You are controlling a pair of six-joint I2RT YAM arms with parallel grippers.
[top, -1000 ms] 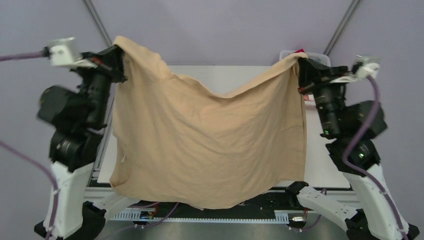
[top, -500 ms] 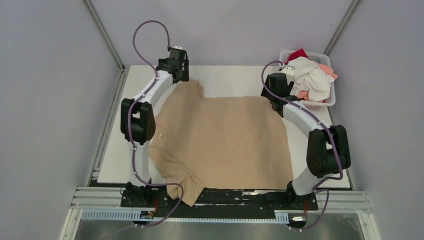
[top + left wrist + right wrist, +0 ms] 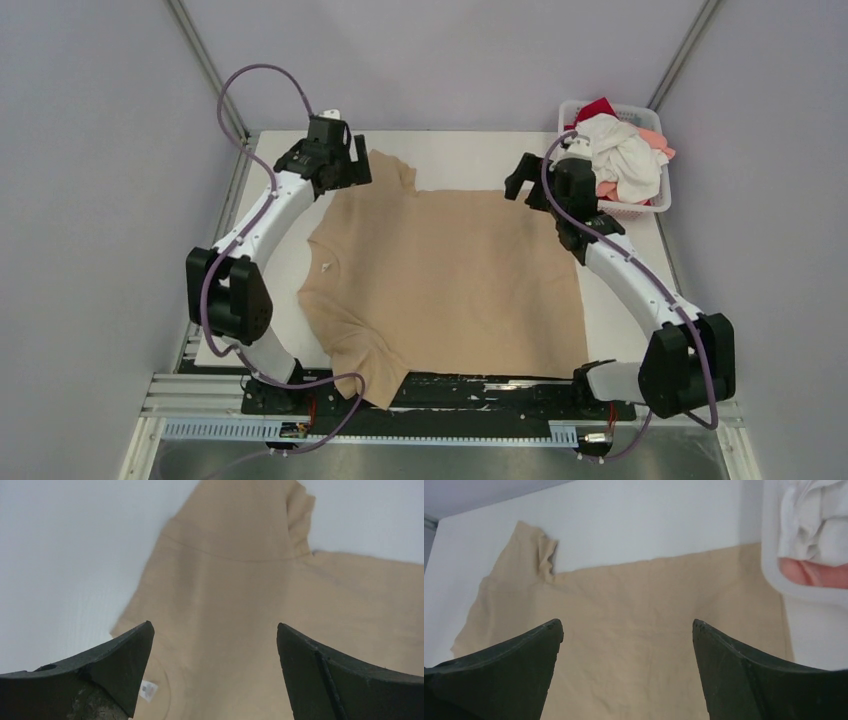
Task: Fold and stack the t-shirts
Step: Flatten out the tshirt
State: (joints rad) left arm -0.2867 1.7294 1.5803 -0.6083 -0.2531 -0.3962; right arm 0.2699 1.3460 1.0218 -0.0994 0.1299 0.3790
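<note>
While the tan-beige t-shirt (image 3: 450, 280) lies spread flat and unfolded, no fold is made and no stack begun.

Item 1: tan-beige t-shirt. Open on the white tabletop (image 3: 460, 150), to the left of the lattice basket (image 3: 642, 209). Its hem side faces the basket, and its far corner is just beside the basket wall. Its collar side lies away from the basket. One sleeve is crumpled at the corner far from the basket; the other droops past the tabletop's near edge. Light creases only.

Item 2: remaining t-shirts. A white garment (image 3: 620, 150), a coral-pink one (image 3: 655, 140) and a red one (image 3: 598, 108) are heaped inside the basket, none folded.

Item 3: right gripper (image 3: 626, 625). Just beside the basket, above the tee's hem corner, jaws spread wide, nothing between them.

Item 4: left gripper (image 3: 212, 630). Well apart from the basket, above the crumpled sleeve, jaws likewise wide apart and empty.

Status, as judged: the first garment is laid out ready. Every fold, the stacking and the basket's contents remain outstanding.
</note>
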